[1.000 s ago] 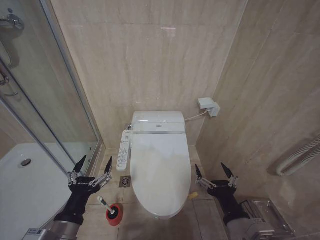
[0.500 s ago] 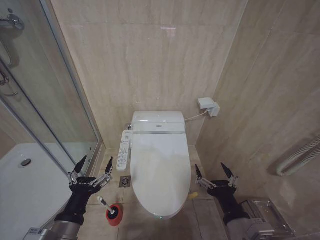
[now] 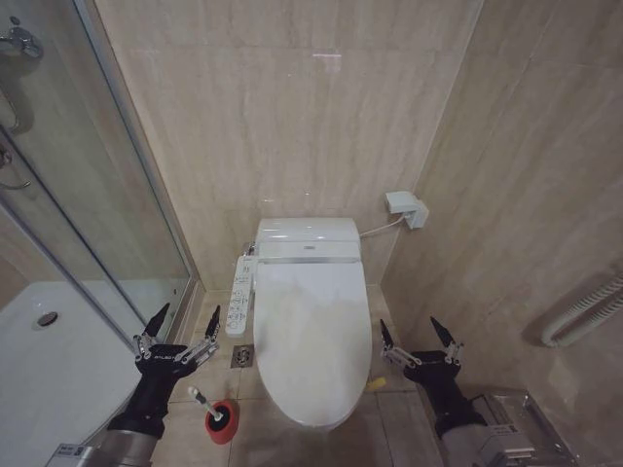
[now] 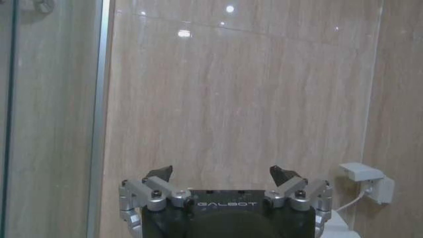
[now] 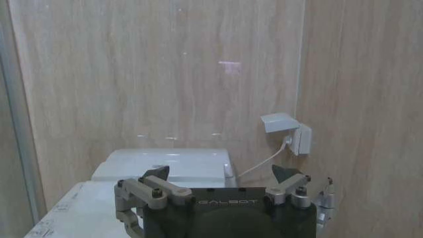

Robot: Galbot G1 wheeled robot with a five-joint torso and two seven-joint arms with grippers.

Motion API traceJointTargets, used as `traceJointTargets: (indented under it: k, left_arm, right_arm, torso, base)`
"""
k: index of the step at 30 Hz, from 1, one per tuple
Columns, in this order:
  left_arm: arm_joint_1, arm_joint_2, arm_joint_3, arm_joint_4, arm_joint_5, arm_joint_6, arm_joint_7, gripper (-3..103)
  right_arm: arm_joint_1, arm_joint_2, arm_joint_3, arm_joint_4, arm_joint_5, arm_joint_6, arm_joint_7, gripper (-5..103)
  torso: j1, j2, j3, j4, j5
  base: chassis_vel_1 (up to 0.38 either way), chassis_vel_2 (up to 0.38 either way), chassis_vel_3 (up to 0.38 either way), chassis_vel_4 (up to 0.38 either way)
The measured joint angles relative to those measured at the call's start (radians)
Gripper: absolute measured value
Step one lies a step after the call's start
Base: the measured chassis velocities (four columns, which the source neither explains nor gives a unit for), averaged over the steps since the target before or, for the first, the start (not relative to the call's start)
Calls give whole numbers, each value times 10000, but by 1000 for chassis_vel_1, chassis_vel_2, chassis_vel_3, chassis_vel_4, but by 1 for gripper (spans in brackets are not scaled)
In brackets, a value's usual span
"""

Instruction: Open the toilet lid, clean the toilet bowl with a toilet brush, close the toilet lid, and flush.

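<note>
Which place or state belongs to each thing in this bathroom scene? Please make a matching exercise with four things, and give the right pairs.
Things:
1. toilet lid
2. toilet brush
3. left gripper
4. control panel

Places or states:
A. standing in a red holder on the floor
B. fixed along the toilet's side, toward the shower
C. closed over the bowl
D. open, hovering above the floor, holding nothing

Pairs: 1-C, 2-A, 3-D, 4-B

Small bathroom, beige marble-look wall tiles (image 3: 292,107) with glossy light glints. Glass shower screen (image 3: 88,185) on left, white shower tray (image 3: 58,360) with round drain behind it. Beige floor tiles, square floor drain (image 3: 241,356) near left of toilet base. White covered wall socket (image 3: 406,207) with cable. White corrugated hose (image 3: 584,313) on right wall.
</note>
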State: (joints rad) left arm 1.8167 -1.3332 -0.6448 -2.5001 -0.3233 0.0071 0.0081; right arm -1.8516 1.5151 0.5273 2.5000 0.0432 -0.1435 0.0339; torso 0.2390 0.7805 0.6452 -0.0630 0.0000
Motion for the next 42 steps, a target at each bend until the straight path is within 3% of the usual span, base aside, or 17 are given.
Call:
traceJointTargets:
  k: [23, 42]
  left_arm:
    - [-7, 37, 44, 0, 50, -14, -6, 99]
    - [-18, 13, -9, 0, -25, -341, 104, 99]
  right_arm:
    - [0, 0, 0, 0, 0, 0, 0, 100]
    - [0, -1, 0, 0, 0, 0, 0, 100]
  torso:
    - [1, 0, 0, 0, 0]
    - [1, -1, 0, 2, 0]
  base:
    - [-51, 54, 58, -53]
    - [-59, 57, 56, -62]
